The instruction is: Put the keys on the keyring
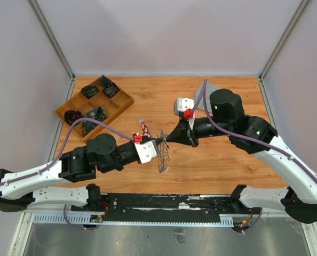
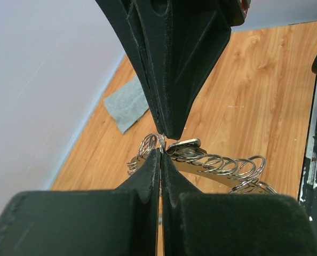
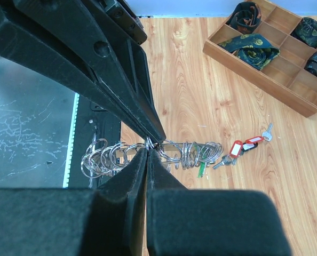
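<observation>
Grippers meet on keyring

Wooden tray (image 1: 93,106) sits far left. Left gripper (image 1: 158,142) has its fingers pressed together on the keyring (image 1: 163,156) rim. Keys (image 1: 142,128) with red tags lie on the table (image 1: 222,165), near the ring. Right gripper (image 1: 167,140) is clamped on the same stretch of rim, tip to tip with the left.

A wooden table (image 3: 201,96) carries a compartment tray (image 3: 254,81), a grey cloth (image 2: 127,104) and loose tagged keys (image 3: 253,142).

White-shelled arms (image 1: 36,178), black joints (image 1: 102,149), black wedge-shaped left claw (image 2: 161,153) and right claw (image 3: 148,150), purple cables (image 1: 89,121), green lights (image 1: 216,105)
</observation>
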